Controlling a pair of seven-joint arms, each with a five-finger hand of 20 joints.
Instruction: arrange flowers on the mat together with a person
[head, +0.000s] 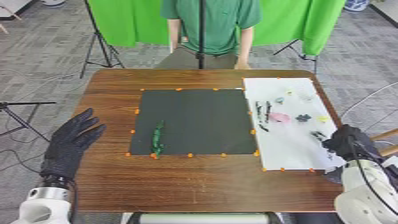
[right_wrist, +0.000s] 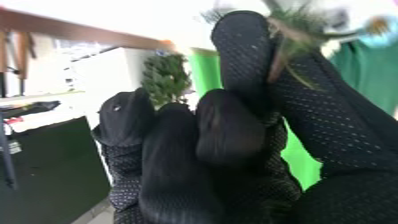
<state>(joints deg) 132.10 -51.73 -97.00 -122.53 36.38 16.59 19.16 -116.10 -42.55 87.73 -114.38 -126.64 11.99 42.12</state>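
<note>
Open black mat, 1 stem blocking left

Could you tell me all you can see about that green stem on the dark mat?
The green stem is long, thin and a bit ragged, with what look like small leaves along it; whether real or artificial, I can't tell. It lies on the dark mat, near its left edge, running roughly front to back with a slight slant. Its near end almost reaches an orange mark. No hand touches it.

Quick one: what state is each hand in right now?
Left hand: open, holding nothing.
Right hand: closed, pinching a green sprig.
</note>
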